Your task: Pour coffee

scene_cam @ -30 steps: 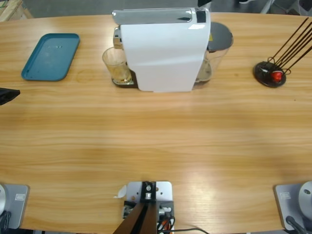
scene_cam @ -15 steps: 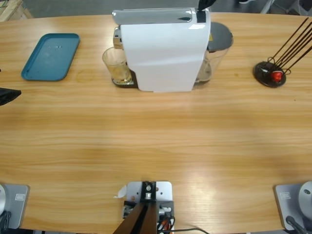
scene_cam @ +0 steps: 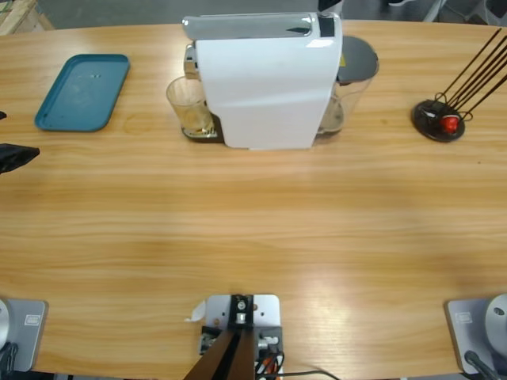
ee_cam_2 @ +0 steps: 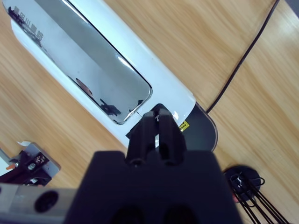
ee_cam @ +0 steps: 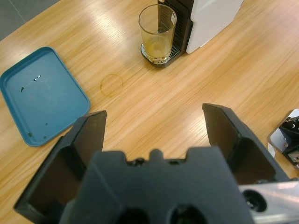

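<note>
A clear tumbler [scene_cam: 190, 107] [ee_cam: 158, 31] stands upright on the drip tray of the white coffee machine [scene_cam: 265, 79] [ee_cam: 208, 18] [ee_cam_2: 88, 70], under its spout. The tumbler shows only a faint yellowish tint; the coffee is out of view. My left gripper [ee_cam: 156, 135] [scene_cam: 14, 155] is open with nothing between its jaws, at the table's left edge, far from the tumbler. My right gripper [ee_cam_2: 158, 119] [scene_cam: 329, 4] is shut on nothing, its tips over the rear end of the machine's top, beside the chrome lid.
A teal tray [scene_cam: 83, 91] [ee_cam: 39, 95] lies at the far left. A black wire capsule stand [scene_cam: 438, 119] [ee_cam_2: 243, 182] sits at the right. The machine's dark water tank [scene_cam: 352, 67] is behind it, and a black cable [ee_cam_2: 243, 60] runs across the table.
The left gripper's tip has shifted slightly at the table's left edge. The tumbler and machine have not moved.
</note>
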